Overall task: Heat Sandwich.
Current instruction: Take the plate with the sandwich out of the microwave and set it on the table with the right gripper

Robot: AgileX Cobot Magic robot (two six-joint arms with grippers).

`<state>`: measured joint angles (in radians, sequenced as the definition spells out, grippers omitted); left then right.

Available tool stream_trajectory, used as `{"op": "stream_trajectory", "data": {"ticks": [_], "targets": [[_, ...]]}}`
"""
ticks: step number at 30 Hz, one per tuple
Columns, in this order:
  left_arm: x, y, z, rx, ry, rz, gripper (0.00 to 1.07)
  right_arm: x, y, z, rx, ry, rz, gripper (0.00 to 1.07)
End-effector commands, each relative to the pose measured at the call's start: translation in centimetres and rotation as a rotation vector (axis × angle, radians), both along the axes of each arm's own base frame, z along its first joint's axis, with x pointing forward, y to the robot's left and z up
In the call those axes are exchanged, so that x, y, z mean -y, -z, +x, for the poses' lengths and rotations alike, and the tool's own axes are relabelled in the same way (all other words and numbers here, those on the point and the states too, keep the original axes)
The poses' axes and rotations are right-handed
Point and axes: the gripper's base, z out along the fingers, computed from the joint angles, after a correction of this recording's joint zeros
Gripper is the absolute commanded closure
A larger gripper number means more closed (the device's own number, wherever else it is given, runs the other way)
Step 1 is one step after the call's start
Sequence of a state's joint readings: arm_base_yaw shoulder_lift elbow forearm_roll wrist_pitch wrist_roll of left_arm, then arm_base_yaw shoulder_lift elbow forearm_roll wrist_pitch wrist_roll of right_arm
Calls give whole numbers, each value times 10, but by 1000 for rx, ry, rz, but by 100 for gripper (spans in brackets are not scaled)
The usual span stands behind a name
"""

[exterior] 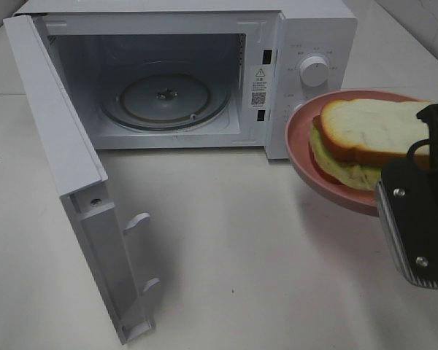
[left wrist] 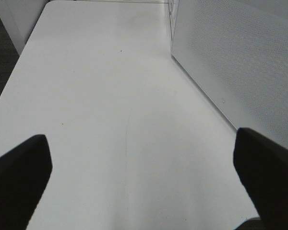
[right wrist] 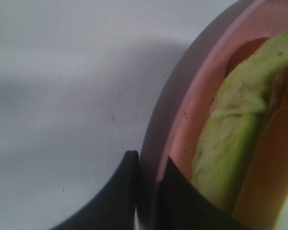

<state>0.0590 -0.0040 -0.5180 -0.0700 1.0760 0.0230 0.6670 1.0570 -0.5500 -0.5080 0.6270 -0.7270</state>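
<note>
The sandwich (exterior: 365,131), white bread with a tan crust and green lettuce below, lies on a round pink plate (exterior: 299,146). The plate hangs tilted above the table, in front of the microwave's control panel. My right gripper (exterior: 396,208) is shut on the plate's near rim. Up close, the right wrist view shows that gripper (right wrist: 149,165) pinching the pink rim (right wrist: 182,110), with lettuce of the sandwich (right wrist: 230,143) just inside. My left gripper (left wrist: 144,182) is open and empty over bare table, outside the exterior view.
The white microwave (exterior: 314,29) stands at the back with its door (exterior: 66,160) swung wide open to the left. Its glass turntable (exterior: 164,98) is bare. The door's outer face (left wrist: 240,62) runs beside my left gripper.
</note>
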Motion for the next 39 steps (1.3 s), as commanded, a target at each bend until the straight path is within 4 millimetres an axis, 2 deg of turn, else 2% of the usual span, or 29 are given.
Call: {"op": "stream_trajectory", "data": {"ticks": [1,3,8,12,16,28,33,39], "targets": [[0,0,-2,20,-4,6,9,5,-4,3,52,116,31,107],[0,0,-2,20,-4,6,9,9,-5,3,61,221,53,107],[0,0,-2,20,-4,6,9,14,-4,2,57,345,73,107],[0,0,-2,20,-4,6,9,21,-4,-1,65,557,113,107],[0,0,-2,20,-4,6,9,25,-4,-3,63,641,116,107],[0,0,-2,20,-4,6,9,28,-3,-4,72,784,160,107],[0,0,-2,20,-4,6,9,30,6,5,85,847,101,107],[0,0,-2,20,-4,6,9,34,15,16,73,913,123,107]]}}
